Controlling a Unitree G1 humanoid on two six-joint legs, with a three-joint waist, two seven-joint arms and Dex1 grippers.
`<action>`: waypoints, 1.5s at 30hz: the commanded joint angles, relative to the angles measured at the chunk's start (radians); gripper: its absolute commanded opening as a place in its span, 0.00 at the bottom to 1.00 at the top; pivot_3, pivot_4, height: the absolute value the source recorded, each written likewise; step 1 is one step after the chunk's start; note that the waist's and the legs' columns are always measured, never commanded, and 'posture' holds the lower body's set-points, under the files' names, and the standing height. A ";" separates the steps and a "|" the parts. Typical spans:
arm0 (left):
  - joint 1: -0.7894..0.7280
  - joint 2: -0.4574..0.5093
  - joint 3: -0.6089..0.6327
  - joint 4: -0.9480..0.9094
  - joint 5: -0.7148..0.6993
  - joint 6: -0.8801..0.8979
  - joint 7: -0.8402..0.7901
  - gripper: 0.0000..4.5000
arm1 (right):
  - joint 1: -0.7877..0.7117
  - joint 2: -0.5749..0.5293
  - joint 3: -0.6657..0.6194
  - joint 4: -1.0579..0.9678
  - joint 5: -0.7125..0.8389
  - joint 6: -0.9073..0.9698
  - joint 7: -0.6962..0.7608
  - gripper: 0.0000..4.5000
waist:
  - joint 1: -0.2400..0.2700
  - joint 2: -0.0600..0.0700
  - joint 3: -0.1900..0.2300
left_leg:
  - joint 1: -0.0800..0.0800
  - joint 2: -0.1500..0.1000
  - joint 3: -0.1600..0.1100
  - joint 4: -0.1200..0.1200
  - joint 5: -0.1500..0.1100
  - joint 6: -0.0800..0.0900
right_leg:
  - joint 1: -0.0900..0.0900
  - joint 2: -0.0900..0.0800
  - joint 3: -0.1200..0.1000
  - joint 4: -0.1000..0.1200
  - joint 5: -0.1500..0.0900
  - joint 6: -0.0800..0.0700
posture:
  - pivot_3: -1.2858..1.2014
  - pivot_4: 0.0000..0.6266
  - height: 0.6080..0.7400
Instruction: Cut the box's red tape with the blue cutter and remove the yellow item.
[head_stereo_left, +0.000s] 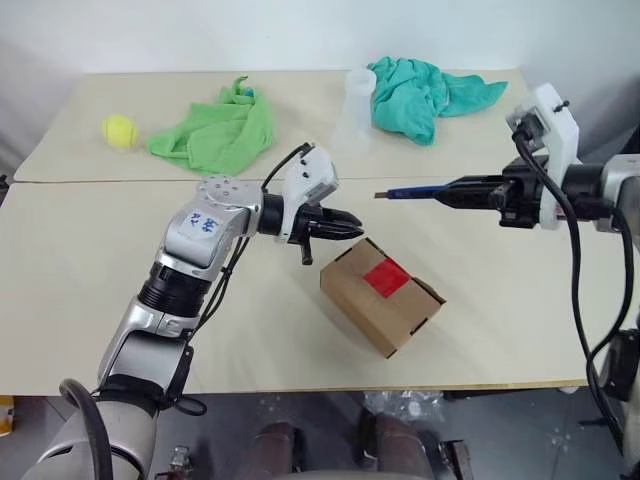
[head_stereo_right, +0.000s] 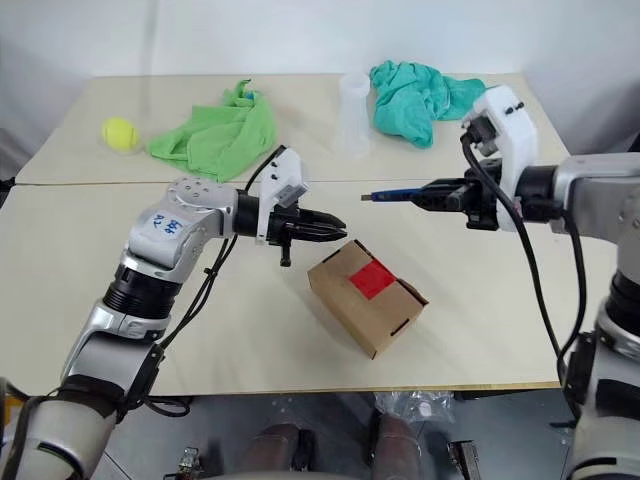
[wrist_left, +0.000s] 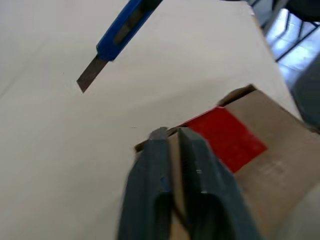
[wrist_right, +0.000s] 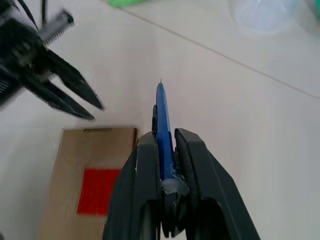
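At frame centre the box (head_stereo_left: 382, 295) with its red tape (head_stereo_left: 385, 277) sits closed on the counter (head_stereo_left: 90, 300), the left hand (head_stereo_left: 352, 229) hovering empty and pinched shut at its upper-left corner, while at right the right hand (head_stereo_left: 447, 191) reaches in level, clamped on the blue cutter (head_stereo_left: 410, 192).

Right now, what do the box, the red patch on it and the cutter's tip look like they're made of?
Box: brown cardboard, matte, with a folded flap edge.
Red tape: probably smooth plastic tape, lying flat.
Blue cutter: glossy blue plastic body; the tip looks like dull grey metal.
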 joint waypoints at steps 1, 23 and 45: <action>-0.038 -0.014 -0.036 0.007 -0.011 -0.007 -0.065 0.00 | 0.030 -0.035 -0.070 -0.069 0.079 0.005 -0.052 0.03 | 0.000 0.000 0.000 | 0.000 0.001 0.000 0.000 0.000 0.000 | 0.000 0.000 0.000 0.000 0.000 0.000 | 0.52 0.24 1.00; -0.048 -0.045 -0.220 0.213 0.191 -0.112 -0.122 0.00 | 0.210 -0.066 -0.144 -0.182 0.485 0.005 -0.413 0.03 | 0.008 -0.001 0.000 | -0.001 0.003 -0.004 0.013 0.001 0.003 | 0.004 0.000 0.003 0.001 0.007 0.000 | 0.52 0.24 1.00; -0.030 -0.048 -0.225 0.227 0.223 -0.127 -0.144 0.00 | 0.214 0.006 -0.100 -0.168 0.509 -0.032 -0.487 0.03 | 0.005 -0.001 -0.001 | -0.001 0.003 -0.003 0.015 0.001 0.005 | 0.004 0.000 0.006 -0.001 0.013 0.000 | 0.52 0.24 1.00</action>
